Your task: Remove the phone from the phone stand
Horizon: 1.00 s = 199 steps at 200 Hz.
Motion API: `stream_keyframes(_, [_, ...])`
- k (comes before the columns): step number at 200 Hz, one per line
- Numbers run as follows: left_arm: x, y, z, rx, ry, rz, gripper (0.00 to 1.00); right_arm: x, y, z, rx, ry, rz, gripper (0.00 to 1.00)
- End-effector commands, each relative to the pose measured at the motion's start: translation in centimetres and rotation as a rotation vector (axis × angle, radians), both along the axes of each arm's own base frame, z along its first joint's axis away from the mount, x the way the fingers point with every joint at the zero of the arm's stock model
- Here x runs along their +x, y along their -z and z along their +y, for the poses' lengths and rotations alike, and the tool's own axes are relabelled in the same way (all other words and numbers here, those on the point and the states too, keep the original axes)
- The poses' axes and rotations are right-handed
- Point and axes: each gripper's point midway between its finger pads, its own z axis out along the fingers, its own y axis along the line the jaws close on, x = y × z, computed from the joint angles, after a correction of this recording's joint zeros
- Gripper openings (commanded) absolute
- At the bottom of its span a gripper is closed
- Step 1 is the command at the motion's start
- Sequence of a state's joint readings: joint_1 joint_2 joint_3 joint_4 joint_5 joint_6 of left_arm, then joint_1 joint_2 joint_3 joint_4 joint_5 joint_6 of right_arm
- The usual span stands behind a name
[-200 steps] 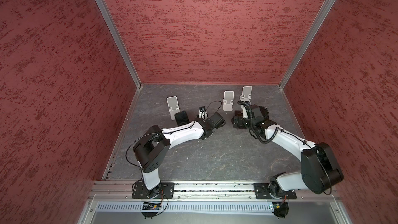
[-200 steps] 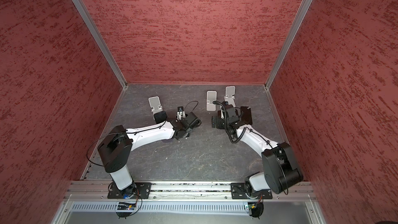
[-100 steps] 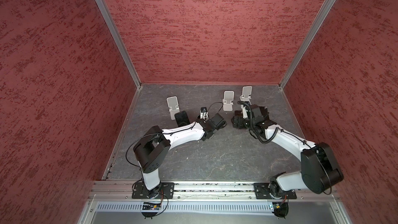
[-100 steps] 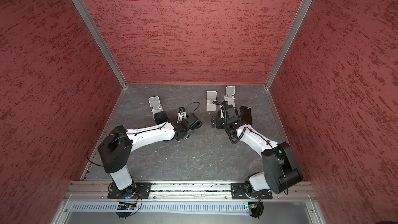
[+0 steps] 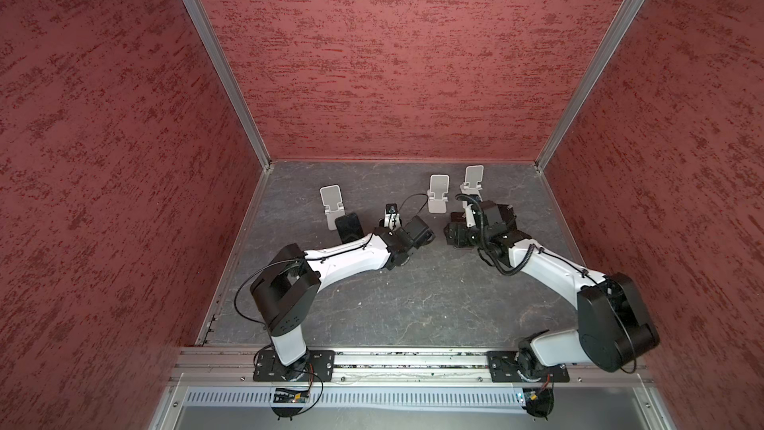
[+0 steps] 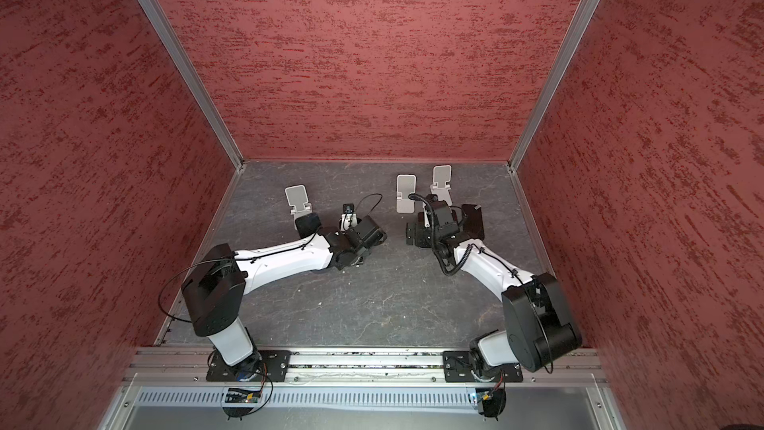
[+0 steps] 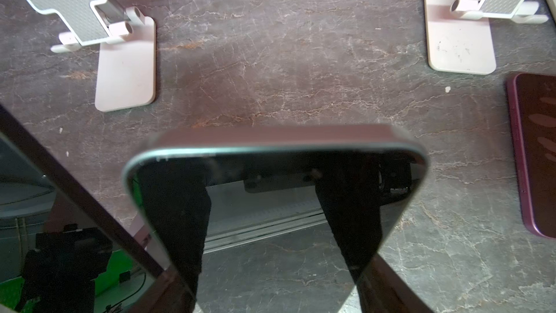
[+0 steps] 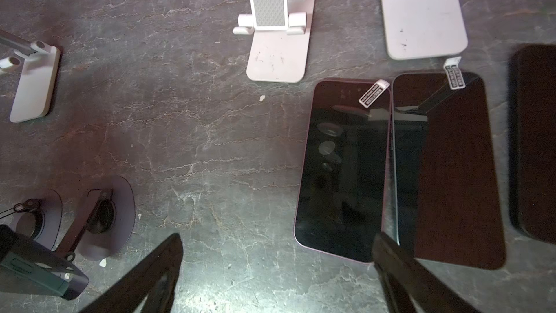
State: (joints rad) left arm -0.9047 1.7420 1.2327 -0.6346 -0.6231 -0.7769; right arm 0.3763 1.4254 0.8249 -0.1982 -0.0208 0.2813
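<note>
My left gripper (image 7: 276,284) is shut on a black-screened phone (image 7: 270,194) with a pink edge, held by its two long sides above the floor. In both top views this phone (image 5: 416,228) (image 6: 367,230) hangs mid-table, clear of every stand. Three white phone stands (image 5: 333,204) (image 5: 438,196) (image 5: 472,182) stand empty along the back. My right gripper (image 8: 278,245) is open over bare floor, one finger beside two phones (image 8: 343,170) (image 8: 448,173) lying flat side by side.
Another phone (image 5: 349,227) leans on a stand of its own in front of the left-hand stand (image 7: 126,64). A dark phone (image 6: 473,221) lies to the right of my right wrist. Red walls close in the grey stone floor (image 5: 413,295) on three sides; a metal rail (image 5: 413,359) runs along the front.
My left gripper has edged slightly to the right with the phone in it. The right arm has stayed where it was.
</note>
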Motion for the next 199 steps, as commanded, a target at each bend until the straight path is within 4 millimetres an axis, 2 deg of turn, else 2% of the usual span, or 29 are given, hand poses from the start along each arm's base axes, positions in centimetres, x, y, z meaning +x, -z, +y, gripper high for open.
stream_keyframes(1, [0.9, -3.4, -0.7, -0.039, 0.005, -0.085, 0.63, 0.3, -0.1, 0.5, 0.017, -0.007, -0.011, 0.99])
stream_keyframes(139, [0.2, -6.4, -2.1, -0.070, 0.067, -0.102, 0.63, 0.6, -0.6, 0.0, 0.010, 0.026, -0.022, 0.99])
stream_keyframes(199, [-0.4, -7.1, -4.4, -0.104, 0.131, -0.101, 0.63, 0.6, -2.6, -1.4, -0.019, 0.085, -0.078, 0.99])
